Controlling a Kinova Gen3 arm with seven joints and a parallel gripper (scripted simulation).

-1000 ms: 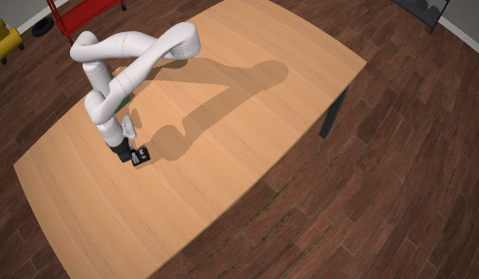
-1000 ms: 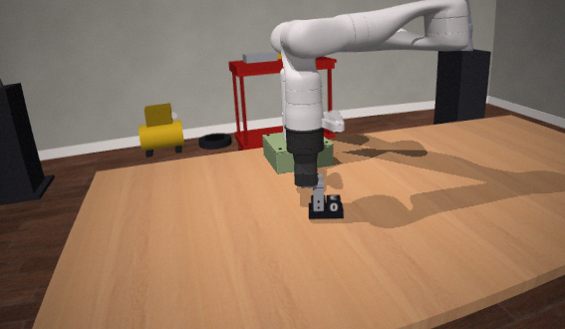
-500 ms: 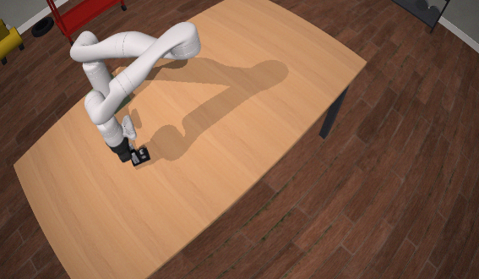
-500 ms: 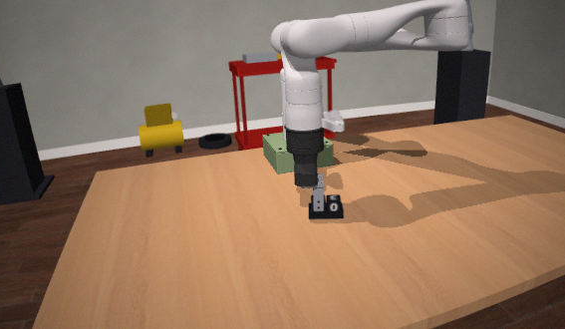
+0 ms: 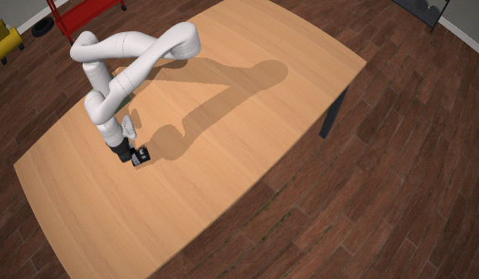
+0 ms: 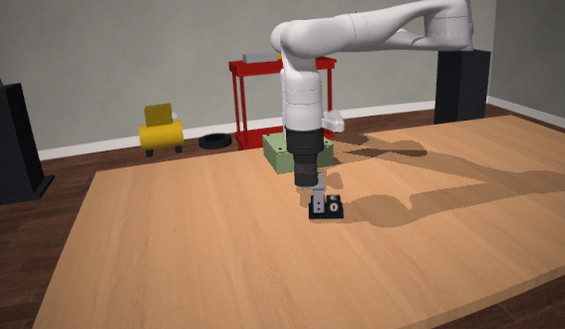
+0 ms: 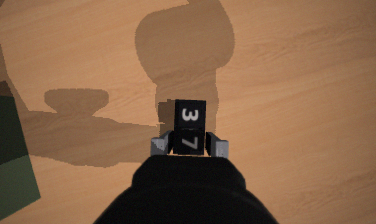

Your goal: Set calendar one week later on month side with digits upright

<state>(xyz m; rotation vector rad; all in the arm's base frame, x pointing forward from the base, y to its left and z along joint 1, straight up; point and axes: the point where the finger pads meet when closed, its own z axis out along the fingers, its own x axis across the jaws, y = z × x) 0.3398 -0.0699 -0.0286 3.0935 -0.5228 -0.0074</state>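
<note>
The black tray [image 6: 326,215] lies flat on the table. Two black cubes stand side by side in it. The far cube in the wrist view [image 7: 190,115] has a 3 on top; this cube shows an upright 0 on its front in the exterior view [image 6: 334,206]. The near cube [image 7: 189,142] has a 7 on top. Its front is hidden behind a finger in the exterior view, so its digit there cannot be read. My gripper [image 6: 318,202] [image 7: 189,139] is open around the 7-topped cube, a finger on either side, with narrow gaps showing in the wrist view.
A green box [image 6: 275,155] [image 7: 14,185] stands behind the tray near the table's back edge. The arm's shadow falls across the wooden table [image 5: 194,177] [image 6: 189,249] beside the tray. A red shelf [image 6: 236,105] stands on the floor beyond.
</note>
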